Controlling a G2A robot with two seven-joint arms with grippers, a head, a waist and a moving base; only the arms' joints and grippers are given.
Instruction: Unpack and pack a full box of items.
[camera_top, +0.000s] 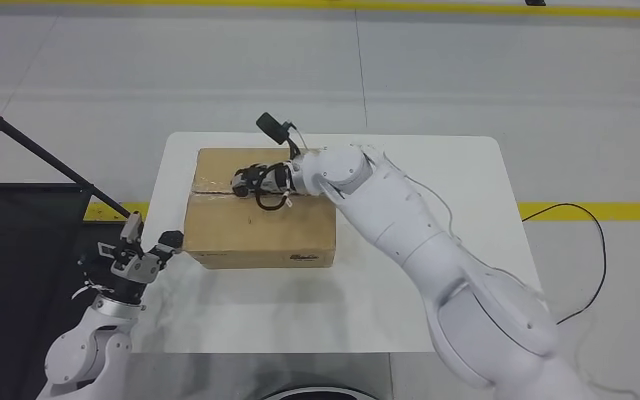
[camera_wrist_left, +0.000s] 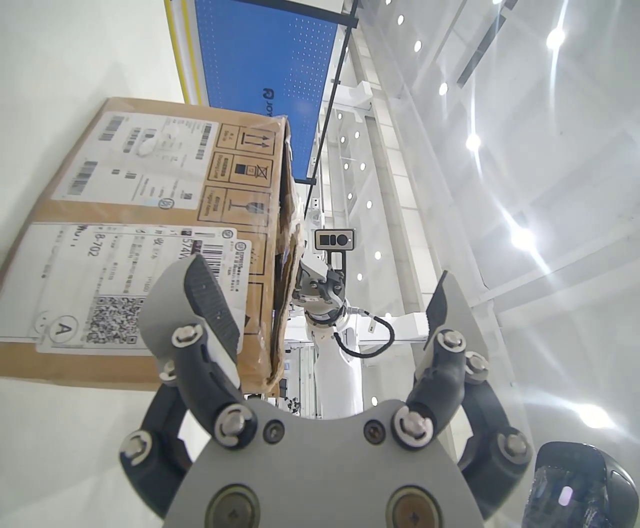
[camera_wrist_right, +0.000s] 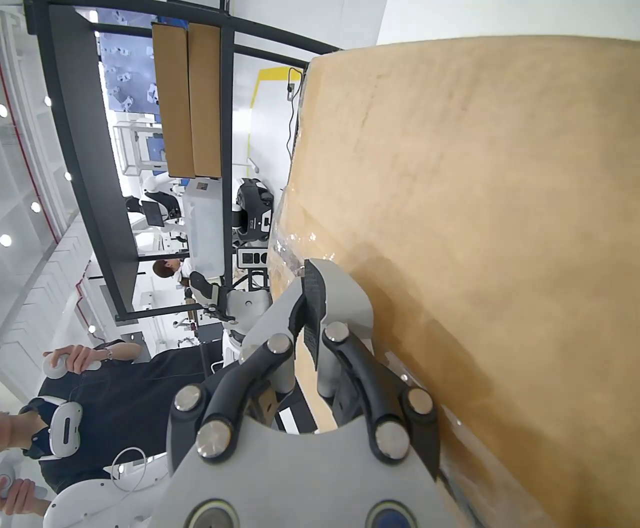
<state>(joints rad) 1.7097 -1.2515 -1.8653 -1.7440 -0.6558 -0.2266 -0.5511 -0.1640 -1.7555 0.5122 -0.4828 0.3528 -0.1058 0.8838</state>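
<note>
A closed brown cardboard box (camera_top: 262, 215) stands on the white table (camera_top: 440, 250), left of its middle. Its labelled side (camera_wrist_left: 150, 210) faces my left gripper (camera_wrist_left: 325, 305), which is open and empty a short way off the box's left end (camera_top: 165, 243). My right gripper (camera_top: 243, 184) lies over the box's top near the taped seam, fingers shut (camera_wrist_right: 312, 300), close against the cardboard (camera_wrist_right: 475, 225). Clear tape (camera_wrist_right: 287, 245) shows just beyond the fingertips. Nothing is visible between the right fingers. The box's contents are hidden.
A black pole (camera_top: 55, 165) slants past the table's left edge above a dark cloth (camera_top: 40, 230). The right half of the table is bare. The right arm (camera_top: 420, 230) crosses above the table from the front right to the box.
</note>
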